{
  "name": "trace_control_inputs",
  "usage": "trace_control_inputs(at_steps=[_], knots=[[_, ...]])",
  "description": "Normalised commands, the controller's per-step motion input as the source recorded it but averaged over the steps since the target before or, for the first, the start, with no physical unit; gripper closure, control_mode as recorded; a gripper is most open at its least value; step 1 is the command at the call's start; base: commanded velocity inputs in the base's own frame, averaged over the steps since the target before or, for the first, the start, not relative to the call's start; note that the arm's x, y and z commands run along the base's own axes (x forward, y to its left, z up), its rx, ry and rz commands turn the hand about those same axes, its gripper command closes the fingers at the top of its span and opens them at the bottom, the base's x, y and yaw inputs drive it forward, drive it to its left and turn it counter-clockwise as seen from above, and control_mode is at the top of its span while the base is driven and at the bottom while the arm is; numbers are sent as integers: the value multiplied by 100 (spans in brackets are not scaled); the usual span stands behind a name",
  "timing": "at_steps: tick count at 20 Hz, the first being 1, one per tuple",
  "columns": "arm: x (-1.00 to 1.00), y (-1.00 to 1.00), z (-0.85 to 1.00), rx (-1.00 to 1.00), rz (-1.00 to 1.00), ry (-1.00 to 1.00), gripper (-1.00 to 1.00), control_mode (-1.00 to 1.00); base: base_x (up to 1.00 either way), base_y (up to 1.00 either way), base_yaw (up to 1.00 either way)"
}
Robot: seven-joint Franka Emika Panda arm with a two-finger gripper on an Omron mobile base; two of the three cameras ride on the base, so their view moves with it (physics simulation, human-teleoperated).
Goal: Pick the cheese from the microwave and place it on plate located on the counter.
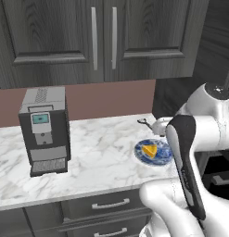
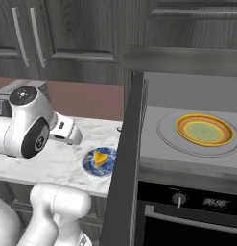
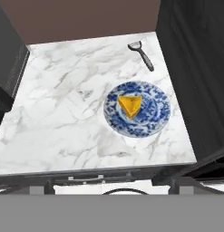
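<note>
- Cheese [image 3: 130,105] lies on the blue plate [image 3: 154,118], on the counter [image 3: 68,118].
- Microwave [image 2: 187,144] open; placement not done yet.
- Jaws' state: cannot tell.

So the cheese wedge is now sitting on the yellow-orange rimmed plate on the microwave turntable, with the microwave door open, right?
Not quite. The cheese lies on the blue-and-white plate on the counter, as the hand view shows. The yellow-orange rimmed plate sits bare in the microwave; its door is open.
</note>
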Motion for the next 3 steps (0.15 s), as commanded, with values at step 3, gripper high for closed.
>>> trace_control_inputs(at_steps=[3], knots=[[-3,0,41,0,0,0,-100,-100,0,0,0]])
